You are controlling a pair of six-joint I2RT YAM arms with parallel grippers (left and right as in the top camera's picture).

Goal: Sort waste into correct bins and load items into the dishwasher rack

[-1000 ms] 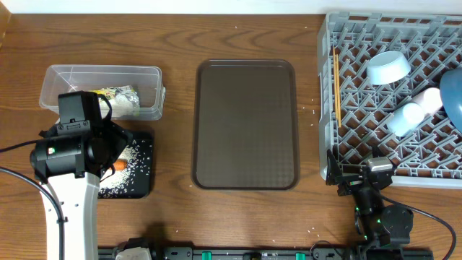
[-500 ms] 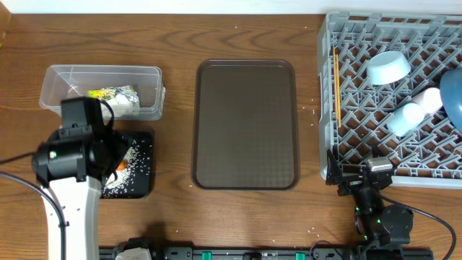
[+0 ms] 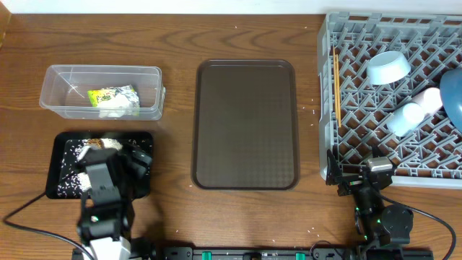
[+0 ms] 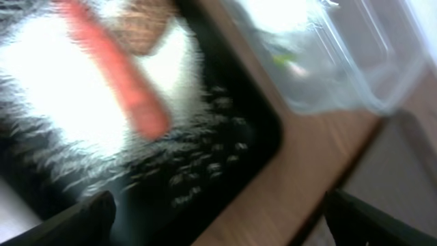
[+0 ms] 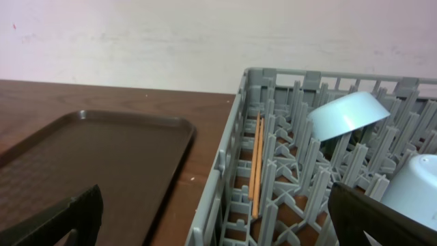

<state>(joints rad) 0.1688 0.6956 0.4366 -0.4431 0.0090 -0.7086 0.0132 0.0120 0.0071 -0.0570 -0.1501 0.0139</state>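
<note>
The black tray (image 3: 55,143) holds white rice (image 3: 68,173). In the blurred left wrist view an orange carrot (image 4: 116,75) and a brown lump (image 4: 143,24) lie on the rice (image 4: 54,96) in that tray (image 4: 232,157). The snack wrapper (image 3: 112,100) lies in the clear tub (image 3: 65,76). My left gripper (image 3: 136,160) hangs open over the tray's right part, holding nothing. The grey rack (image 3: 361,43) carries chopsticks (image 3: 336,83), a light blue bowl (image 3: 388,66), a whitish cup (image 3: 428,99), a light blue cup (image 3: 402,118) and a dark blue dish (image 3: 453,94). My right gripper (image 3: 359,173) is open at the rack's near left corner.
A brown serving tray (image 3: 245,123) lies between the bins and the rack, with nothing on it. A few rice grains dot the wood by the rack's left side (image 3: 312,112). In the right wrist view the tray (image 5: 89,164) sits left of the rack wall (image 5: 225,178).
My left arm has moved lower and slightly to the right, uncovering the clear tub and most of the black tray. The right arm has not moved.
</note>
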